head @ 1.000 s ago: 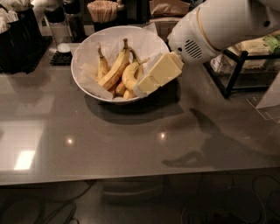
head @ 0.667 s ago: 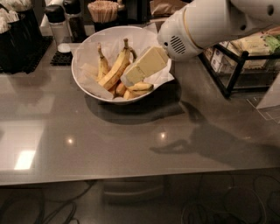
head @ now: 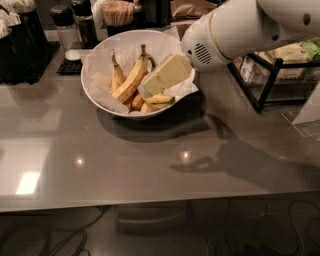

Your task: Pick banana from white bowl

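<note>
The gripper (head: 150, 89), a pale cream, smooth-sided blocky wedge on the end of a fat, rounded white arm (head: 235, 30), is over the large, deep, round white bowl (head: 105, 109), angled in from the right. Its tip hovers above the fruit pile, and I can't tell whether it has hold of anything.

Just beneath that tip lies the short, thick, strongly curved yellow banana (head: 161, 99), towards the right-hand side of the bowl. To its left the longer, straighter yellow banana (head: 131, 80) leans up the middle, stem high. Further left stands the small thin banana with a brown stem (head: 116, 75). More yellow pieces overlap at the bottom, so at least four in there. The exact count is hidden.

Crinkled white paper (head: 102, 95) lines the bowl and folds over its rim.

The bowl sits on a glossy grey table (head: 125, 165) with broad bare surface in front and to the left. Behind it is one jar of wooden sticks (head: 119, 12) and two shakers with dark lids (head: 65, 22). One black wire rack (head: 260, 85) stands near on the right, under the arm.
</note>
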`<state>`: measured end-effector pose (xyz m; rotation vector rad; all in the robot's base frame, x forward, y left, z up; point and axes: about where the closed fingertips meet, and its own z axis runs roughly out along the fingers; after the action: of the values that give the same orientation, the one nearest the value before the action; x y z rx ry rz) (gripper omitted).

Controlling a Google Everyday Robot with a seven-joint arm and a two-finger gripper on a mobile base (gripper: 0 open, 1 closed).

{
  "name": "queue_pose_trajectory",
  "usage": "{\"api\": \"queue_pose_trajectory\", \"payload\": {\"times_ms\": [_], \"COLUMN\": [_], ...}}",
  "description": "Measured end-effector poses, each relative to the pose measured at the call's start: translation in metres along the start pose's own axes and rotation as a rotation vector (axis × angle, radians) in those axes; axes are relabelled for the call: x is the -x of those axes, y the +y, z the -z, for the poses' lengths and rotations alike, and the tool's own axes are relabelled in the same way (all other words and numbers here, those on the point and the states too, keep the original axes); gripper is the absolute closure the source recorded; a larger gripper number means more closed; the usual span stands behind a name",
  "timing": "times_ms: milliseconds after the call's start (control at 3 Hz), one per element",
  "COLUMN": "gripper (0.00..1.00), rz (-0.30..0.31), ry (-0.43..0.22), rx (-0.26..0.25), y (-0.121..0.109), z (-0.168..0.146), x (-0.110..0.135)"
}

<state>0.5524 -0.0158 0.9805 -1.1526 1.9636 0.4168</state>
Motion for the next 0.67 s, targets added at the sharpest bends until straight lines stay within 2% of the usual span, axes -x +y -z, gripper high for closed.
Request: {"api": "queue_pose_trajectory", "payload": {"times_ms": [333,667], "gripper": [0.00,0.00], "rz": [-0.017,-0.017], "ry": [-0.009,-0.009], "rx": [0.053,0.055], "y": [0.0110,0.0113], "z": [-0.0314,-0.0324], "x": [0.0060,0.0061]}}
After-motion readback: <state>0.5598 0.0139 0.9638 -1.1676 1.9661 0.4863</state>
